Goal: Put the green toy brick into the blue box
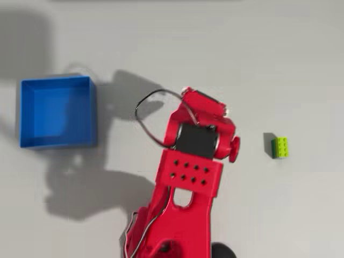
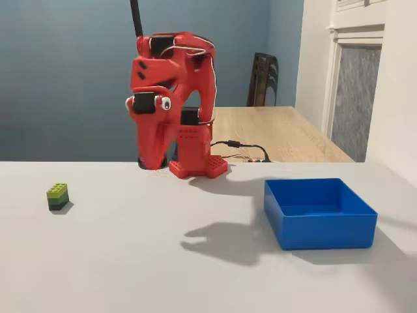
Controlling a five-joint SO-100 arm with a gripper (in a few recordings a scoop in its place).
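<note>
The green toy brick (image 1: 280, 147) lies alone on the grey table, at the right in the overhead view and at the left (image 2: 58, 194) in the fixed view. The blue box (image 1: 56, 110) stands open and empty on the opposite side, (image 2: 322, 228) in the fixed view. My red arm (image 1: 196, 140) is folded up over its base between them. The gripper (image 2: 151, 164) hangs point down close to the base, its jaws together with nothing in them, far from both brick and box.
Black cables (image 2: 244, 149) lie by the arm's base (image 2: 197, 164) at the table's back edge. A wooden table (image 2: 273, 130) and a dark chair (image 2: 262, 78) stand behind. The grey tabletop (image 2: 163, 248) is wide and flat.
</note>
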